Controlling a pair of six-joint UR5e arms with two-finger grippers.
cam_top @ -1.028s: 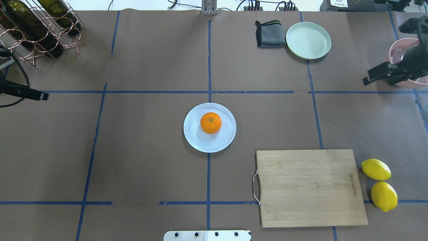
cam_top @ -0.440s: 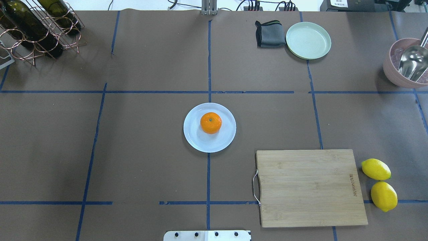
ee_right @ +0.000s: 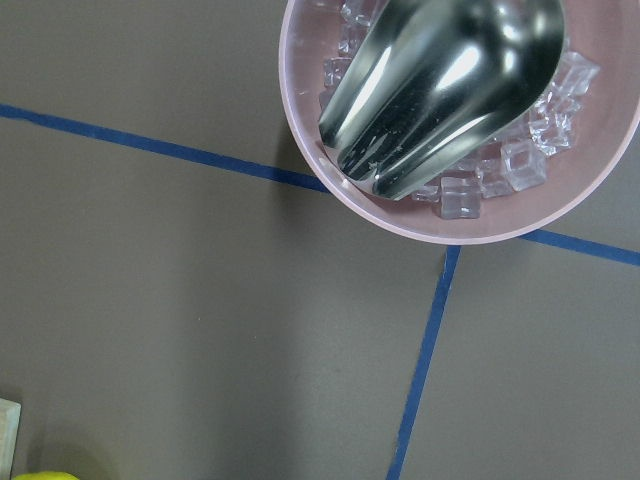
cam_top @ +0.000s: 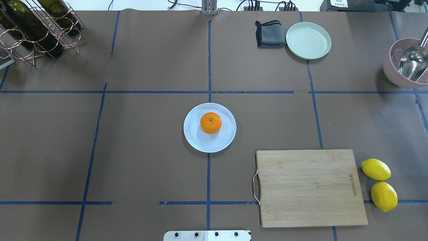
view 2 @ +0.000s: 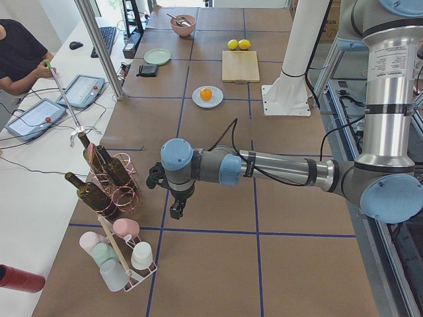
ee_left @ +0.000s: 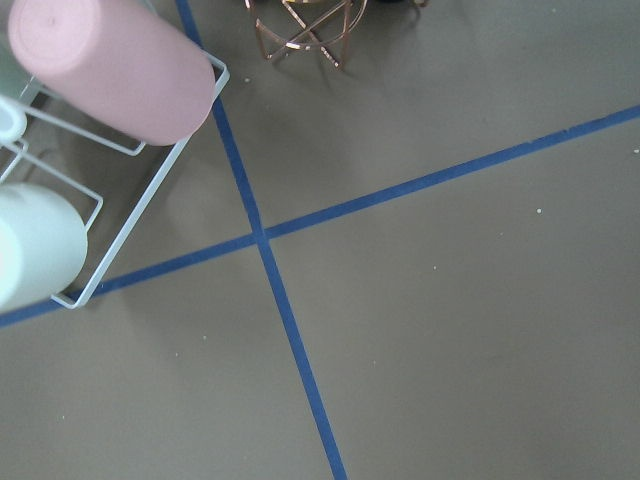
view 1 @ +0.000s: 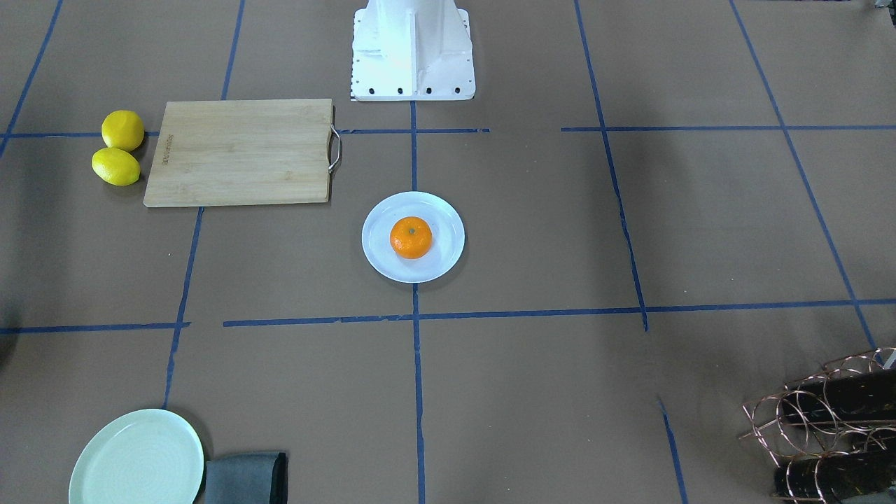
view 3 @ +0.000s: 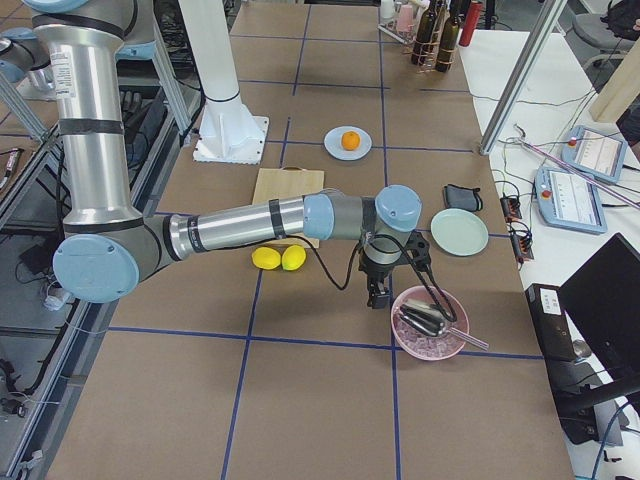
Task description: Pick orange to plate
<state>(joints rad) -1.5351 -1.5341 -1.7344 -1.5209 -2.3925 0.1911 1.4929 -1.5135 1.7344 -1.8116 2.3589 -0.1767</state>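
The orange [cam_top: 211,123] rests upright on the pale blue-white plate [cam_top: 207,144] at the table's middle, stem dimple facing up; the front-facing view shows the same orange [view 1: 411,237] on the plate [view 1: 420,273]. Both arms are far from it. My left gripper [view 2: 175,211] hangs over the table by the wine rack, and it shows only in the left side view. My right gripper [view 3: 378,297] hovers beside the pink bowl and shows only in the right side view. I cannot tell whether either is open or shut. Neither wrist view shows any fingers.
A bamboo cutting board [cam_top: 311,187] lies front right with two lemons [cam_top: 376,169] beside it. A mint-green plate [cam_top: 308,40] and grey cloth [cam_top: 269,34] sit at the back. A pink bowl [cam_top: 389,72] holds ice and a scoop. A wine rack [cam_top: 36,26] stands back left.
Both grippers, at the overhead view's left and right edges a second ago, have pulled out of that view. The orange and the plate have not moved.
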